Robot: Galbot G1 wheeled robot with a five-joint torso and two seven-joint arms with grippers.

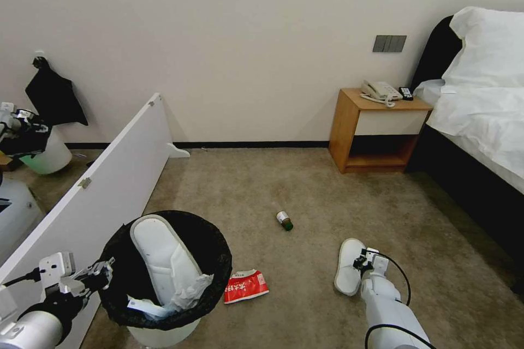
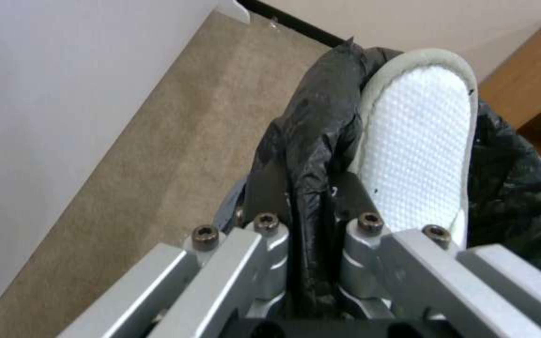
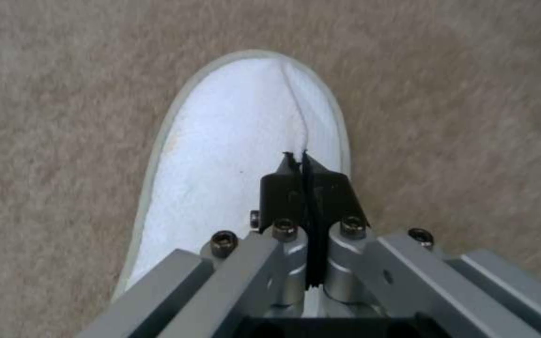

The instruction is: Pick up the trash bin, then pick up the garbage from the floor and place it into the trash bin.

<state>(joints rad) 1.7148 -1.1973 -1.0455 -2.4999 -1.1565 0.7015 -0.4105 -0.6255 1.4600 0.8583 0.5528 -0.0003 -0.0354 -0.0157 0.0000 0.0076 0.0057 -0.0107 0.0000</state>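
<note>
Left jaws clamp trash bin (image 1: 164, 332) rim | right jaws pressed together over floor slipper (image 1: 347, 267), lying lengthwise away from robot

Carpet floor (image 1: 262, 185): slipper (image 1: 347, 267), red-white packet (image 1: 245, 286), green-capped bottle (image 1: 284, 220), nightstand (image 1: 376, 131).

One slipper (image 1: 164, 262) stands in the trash bin (image 1: 164, 332); another slipper (image 1: 347, 267) lies on the carpet (image 1: 305, 185) to its right.

Beige carpet (image 1: 262, 185), plain wall (image 1: 245, 38), wooden nightstand (image 1: 376, 131), bed (image 1: 480, 109).
</note>
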